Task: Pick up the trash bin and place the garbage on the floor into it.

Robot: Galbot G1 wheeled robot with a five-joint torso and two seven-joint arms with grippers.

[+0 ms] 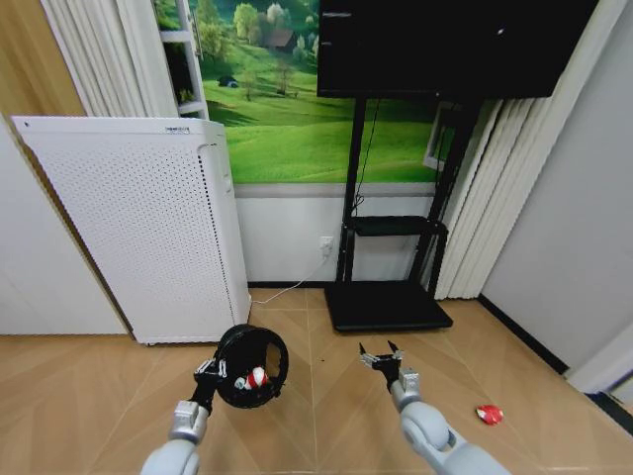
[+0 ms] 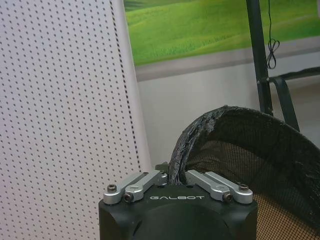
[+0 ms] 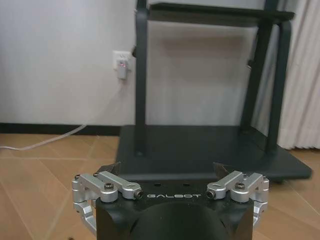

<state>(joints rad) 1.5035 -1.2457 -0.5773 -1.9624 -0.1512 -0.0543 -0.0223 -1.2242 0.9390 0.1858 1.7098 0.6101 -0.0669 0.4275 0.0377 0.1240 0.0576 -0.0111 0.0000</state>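
My left gripper (image 1: 215,372) is shut on the rim of the black mesh trash bin (image 1: 252,366), holding it off the floor with its mouth tipped toward me. A red-and-white piece of garbage (image 1: 257,378) lies inside the bin. In the left wrist view the fingers pinch the bin's frayed rim (image 2: 192,140). My right gripper (image 1: 381,357) hangs open and empty over the parquet floor (image 1: 326,435); its spread fingers (image 3: 107,180) show in the right wrist view. Another red-and-white piece of garbage (image 1: 489,415) lies on the floor to the right of the right arm.
A tall white perforated appliance (image 1: 148,228) stands at the left against the wall. A black TV stand (image 1: 388,302) with a flat base sits straight ahead, a cable running to a wall socket (image 3: 121,67). A grey wall closes the right side.
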